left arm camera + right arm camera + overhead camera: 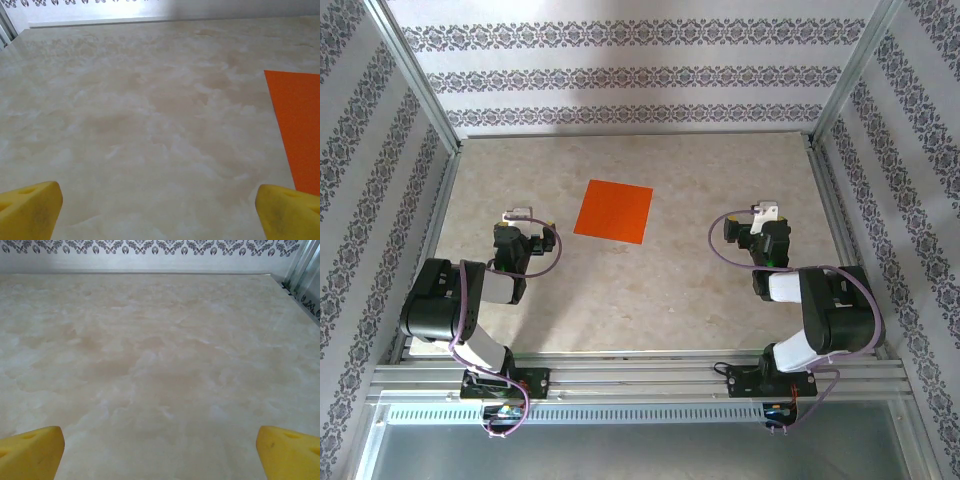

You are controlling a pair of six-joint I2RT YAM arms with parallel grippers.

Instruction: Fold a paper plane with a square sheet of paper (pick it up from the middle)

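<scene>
Nothing folded yet: the square sheet of paper (613, 211) lies flat on the tabletop (650, 300) between the left pincer (519, 214) and right pincer (766, 212), both wide and empty; the next move looks to be a reach for its middle.

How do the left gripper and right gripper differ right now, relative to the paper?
The left gripper sits nearer the paper; the right gripper is farther off. In its wrist view the paper's edge lies by the left gripper's fingers; the right gripper faces bare table. Both are open, empty and clear of the paper.
</scene>
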